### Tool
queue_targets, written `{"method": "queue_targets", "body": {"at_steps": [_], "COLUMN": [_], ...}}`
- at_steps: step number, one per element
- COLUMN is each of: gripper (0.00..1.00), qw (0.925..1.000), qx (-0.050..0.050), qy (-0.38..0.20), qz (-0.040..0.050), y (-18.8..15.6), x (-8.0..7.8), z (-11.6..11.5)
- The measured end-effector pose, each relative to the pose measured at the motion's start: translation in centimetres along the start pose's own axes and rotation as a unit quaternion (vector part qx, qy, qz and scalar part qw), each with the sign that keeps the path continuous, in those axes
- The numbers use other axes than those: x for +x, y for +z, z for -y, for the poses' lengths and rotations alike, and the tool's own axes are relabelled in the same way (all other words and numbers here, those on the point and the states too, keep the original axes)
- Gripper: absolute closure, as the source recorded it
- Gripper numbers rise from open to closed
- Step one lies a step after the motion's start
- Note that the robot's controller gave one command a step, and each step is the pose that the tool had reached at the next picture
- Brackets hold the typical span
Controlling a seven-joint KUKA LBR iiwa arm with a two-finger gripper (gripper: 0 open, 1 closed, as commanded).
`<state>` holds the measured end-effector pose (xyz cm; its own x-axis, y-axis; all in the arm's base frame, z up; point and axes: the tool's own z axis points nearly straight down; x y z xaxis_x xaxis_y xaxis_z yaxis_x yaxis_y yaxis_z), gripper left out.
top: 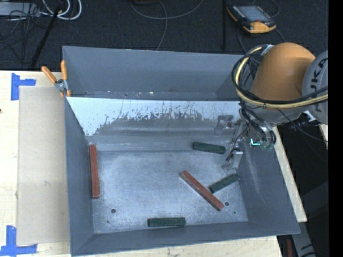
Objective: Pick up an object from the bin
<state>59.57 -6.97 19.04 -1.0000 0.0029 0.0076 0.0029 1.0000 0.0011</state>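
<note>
Hidden: the orange cover (283, 71) and looped cables on the wrist stand in front of the right back corner of the bin (161, 74); the arm is cut off at the right.
Hand: the hand (232, 159) hangs low over the right of the floor, close to the sloping right wall. It reads as a small tangle of dark and silver parts, and we cannot tell whether it is spread or pressed together.
Nearest thing: a short green bar (224, 183), dark and flat-sided, lies tilted just in front of the hand. We cannot tell whether they touch.
Beside it: a second green bar (209, 148) lies just left of the hand, near the foot of the back wall.
Other things: a long brown stick (202, 190) lies slantwise, its lower end close to the short green bar. A left brown stick (94, 171) lies along the left wall. A front green bar (166, 222) lies against the front wall.
Surfaces: the bin is dull grey metal, its floor scuffed and speckled, its back wall streaked with scratches.
Room: the middle and left of the floor lie bare, while the right side around the hand is crowded.
</note>
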Motion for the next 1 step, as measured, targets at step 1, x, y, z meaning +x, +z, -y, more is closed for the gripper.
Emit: {"method": "queue_targets", "body": {"at_steps": [1], "gripper": [0.00], "qw": [0.9960], "qx": [0.000], "qy": [0.089], "qz": [-0.0007], "y": [9.91], "x": [4.00], "z": [7.74]}}
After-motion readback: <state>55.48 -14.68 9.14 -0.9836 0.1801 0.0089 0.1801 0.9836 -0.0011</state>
